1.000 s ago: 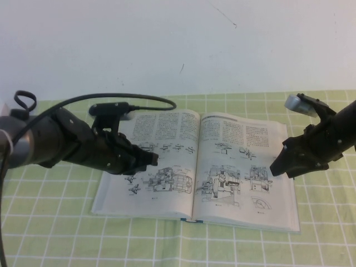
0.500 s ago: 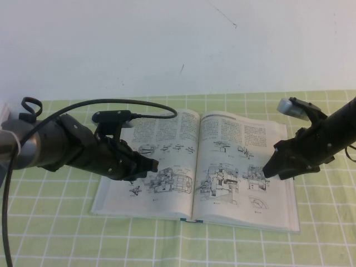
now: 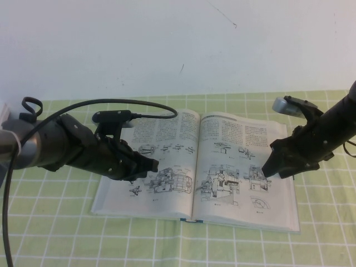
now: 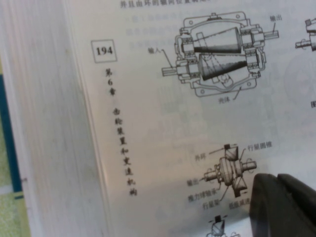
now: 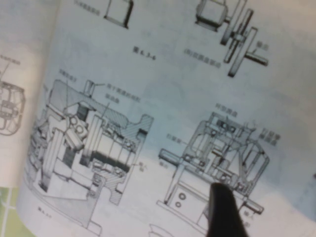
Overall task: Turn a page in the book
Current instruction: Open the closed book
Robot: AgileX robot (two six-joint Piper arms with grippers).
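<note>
The book lies open and flat on the green checked cloth. Its right-hand page has text columns above machine cross-section drawings and lies flat. My right gripper is shut, with its tip just over that page's drawings near the outer side; the right wrist view shows one dark fingertip against the page. My left gripper is shut and sits over the left page's drawings. In the left wrist view its fingers lie together on page 194.
The green checked cloth covers the table around the book. A white wall stands behind. A black cable loops over my left arm above the book's far left corner. The book's dark blue cover edge shows beside the page stack.
My right gripper has moved only slightly left, over the right page's drawings. My left arm shifted slightly early on, then stayed still.
</note>
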